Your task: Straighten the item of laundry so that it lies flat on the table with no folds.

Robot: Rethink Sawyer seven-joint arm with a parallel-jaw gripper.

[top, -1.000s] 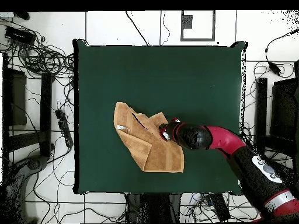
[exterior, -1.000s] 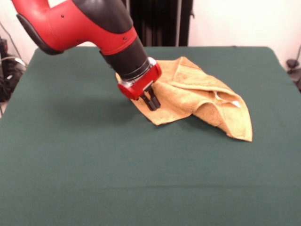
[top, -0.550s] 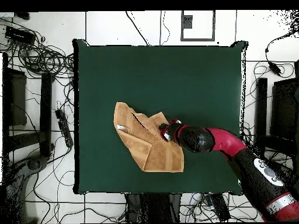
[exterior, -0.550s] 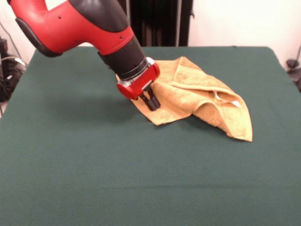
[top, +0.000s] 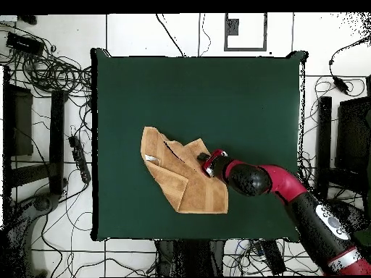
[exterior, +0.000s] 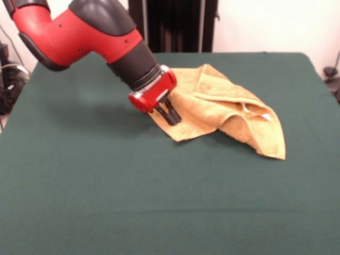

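The item of laundry (exterior: 223, 109), an orange-tan towel, lies crumpled on the green table (exterior: 159, 202), right of centre toward the far side. Its right part is folded over itself, with a small white tag (exterior: 264, 117) showing at the fold. My gripper (exterior: 171, 118) hangs tilted over the towel's left corner, shut, with its dark fingers close together just above the cloth. No cloth is lifted between them. From overhead, the towel (top: 181, 177) lies low and left of centre on the table (top: 203, 94), with the gripper (top: 206, 163) at its right edge.
Wide bare green cloth surrounds the towel, most of it toward the near edge in the front view. Cables (top: 51, 72) and dark stands (top: 18, 123) lie on the floor around the table.
The arm has swung lower and to the left in the front view, and the gripper has turned slightly in place. The towel has not moved.
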